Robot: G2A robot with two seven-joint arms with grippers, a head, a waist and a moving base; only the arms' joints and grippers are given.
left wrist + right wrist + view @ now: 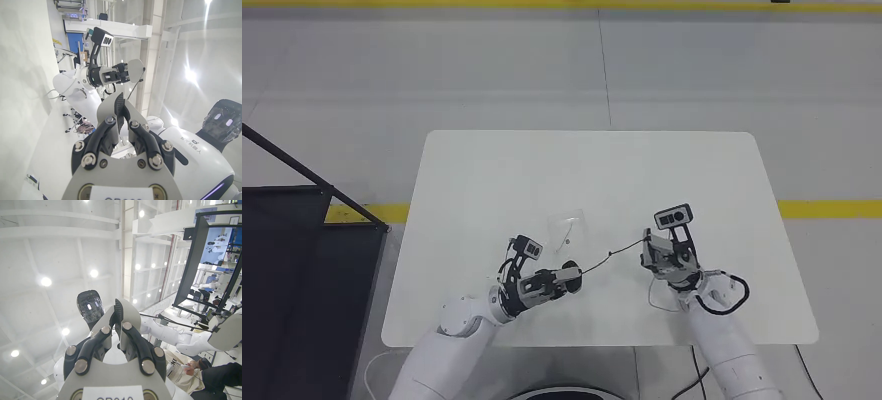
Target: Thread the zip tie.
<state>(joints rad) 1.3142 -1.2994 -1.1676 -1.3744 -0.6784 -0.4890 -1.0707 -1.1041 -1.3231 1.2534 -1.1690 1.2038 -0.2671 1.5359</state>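
A thin black zip tie is stretched in the air between my two grippers, above the front middle of the white table. My left gripper is shut on its near-left end, and my right gripper is shut on the other end. In the left wrist view my own gripper is closed, and the zip tie runs up to the right gripper beyond. In the right wrist view my own gripper is closed, and the zip tie runs across to the left gripper.
A small clear plastic bag lies on the table just beyond the grippers. The table's front edge is close below both arms. A dark framed panel stands off the table's left side.
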